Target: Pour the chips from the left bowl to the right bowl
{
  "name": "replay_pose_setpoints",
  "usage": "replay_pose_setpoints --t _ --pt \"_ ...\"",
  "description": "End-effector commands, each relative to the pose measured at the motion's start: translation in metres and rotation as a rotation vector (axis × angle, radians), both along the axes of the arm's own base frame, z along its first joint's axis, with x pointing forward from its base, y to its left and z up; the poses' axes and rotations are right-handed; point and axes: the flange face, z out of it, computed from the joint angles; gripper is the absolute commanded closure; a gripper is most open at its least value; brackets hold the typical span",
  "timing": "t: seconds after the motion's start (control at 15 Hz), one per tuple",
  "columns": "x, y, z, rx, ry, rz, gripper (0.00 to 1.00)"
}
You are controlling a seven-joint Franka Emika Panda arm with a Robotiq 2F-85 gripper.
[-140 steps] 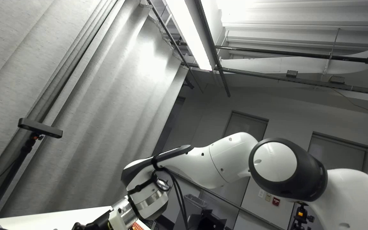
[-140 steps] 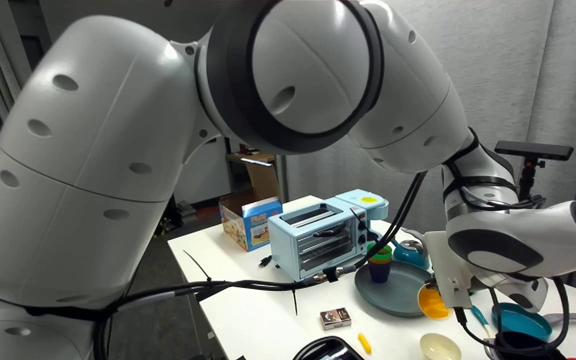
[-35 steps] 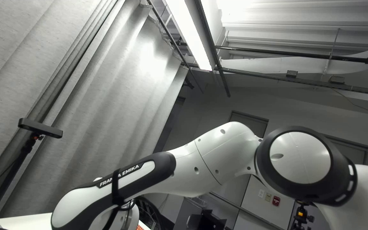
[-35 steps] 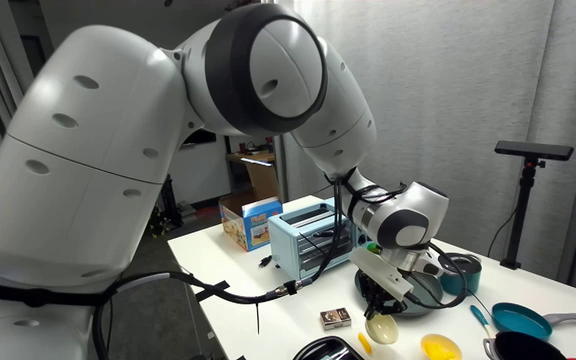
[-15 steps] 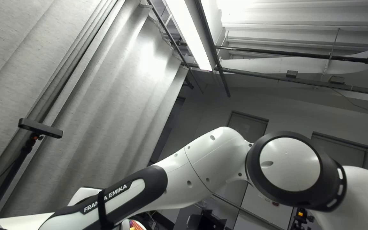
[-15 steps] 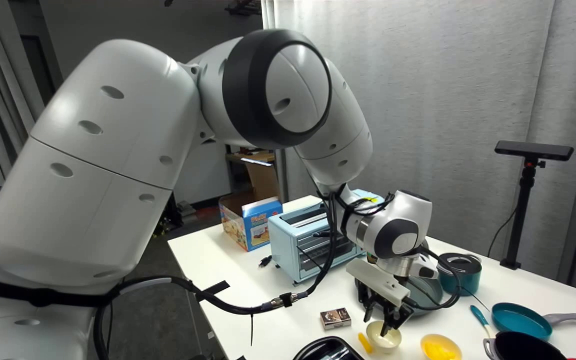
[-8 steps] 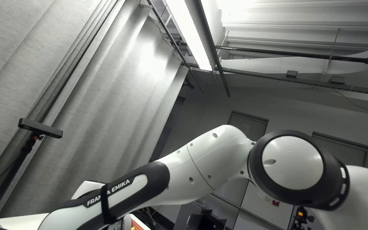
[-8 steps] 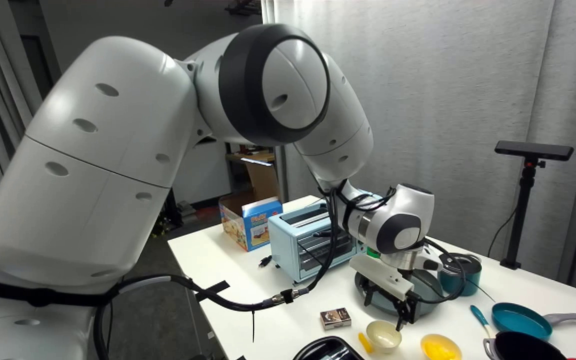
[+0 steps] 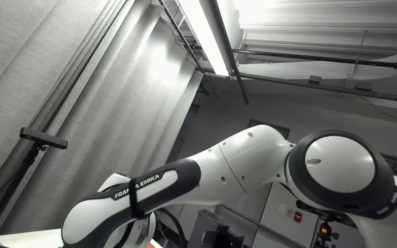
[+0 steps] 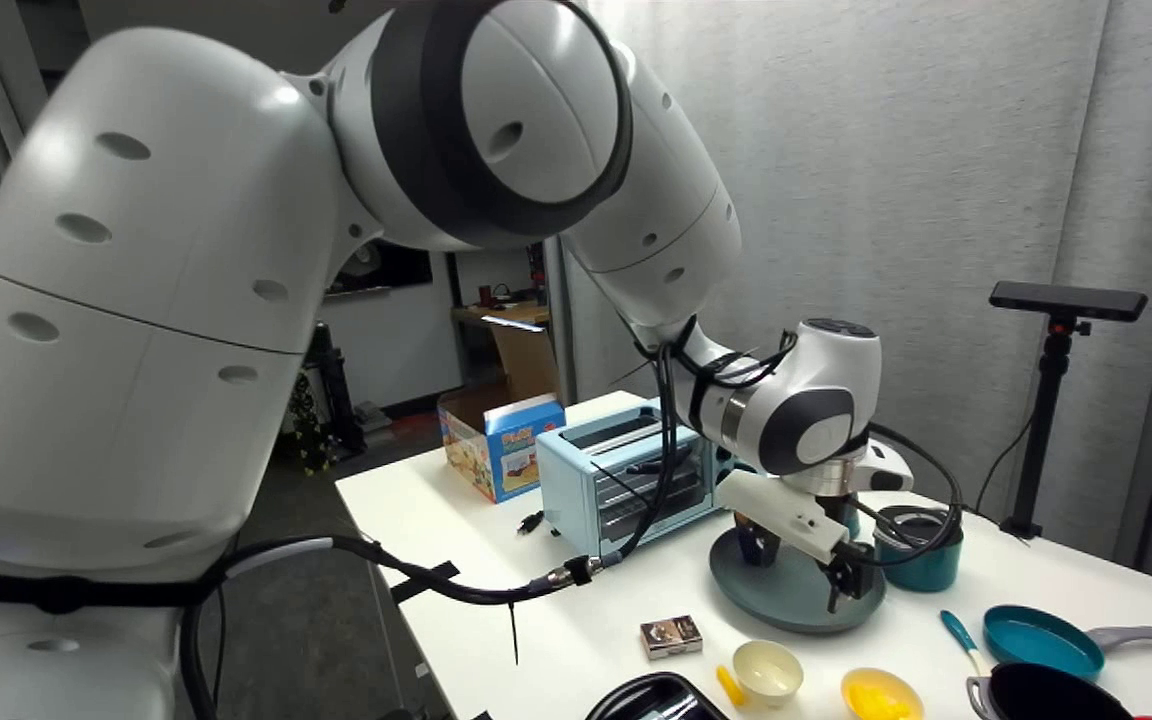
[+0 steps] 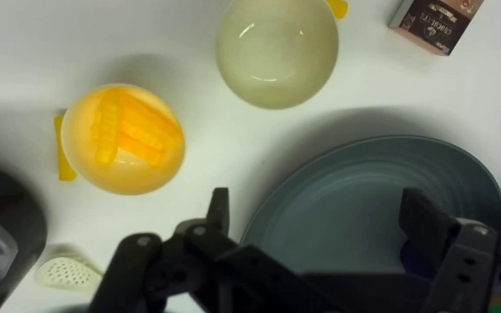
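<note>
Hovering over a grey-green plate [image 11: 342, 191] on a white desk [image 10: 576, 645], the black claw [image 11: 315, 213] is spread wide, its two fingers [image 11: 220, 208] well apart and the plate's surface visible between them. In the wrist view, a cream bowl [image 11: 276, 56] stands upright on the desk ahead of the gap between the fingers, its smooth inside showing. The chip bowl [image 11: 122, 179], also upright, stands out beyond the finger at picture left, with several ridged yellow chips [image 11: 141, 128] lying inside it. One loose chip [image 11: 64, 152] lies beside the chip bowl, on the side away from the claw; a second loose chip [image 11: 339, 8] lies just beside the cream bowl, partly hidden by it. A chocolate box [image 11: 437, 24] sits past the other finger, well ahead of it. That finger partly hides a dark purple cup [image 11: 413, 261] on the plate.
</note>
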Motion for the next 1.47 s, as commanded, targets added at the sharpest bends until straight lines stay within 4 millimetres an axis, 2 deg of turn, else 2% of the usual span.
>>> replay_pose_setpoints --t 0.0,0.53,1.2,1.27,1.4 --pt "-0.012 -0.005 0.022 -0.001 -0.067 -0.045 0.00" --pt "-0.024 -0.008 0.043 -0.018 -0.168 -0.085 0.00" --pt "-0.044 -0.010 0.058 -0.018 -0.229 -0.143 0.00" --pt "-0.031 -0.009 0.048 -0.015 -0.202 -0.117 0.00" --pt "-0.035 -0.009 0.050 -0.014 -0.204 -0.121 0.00"
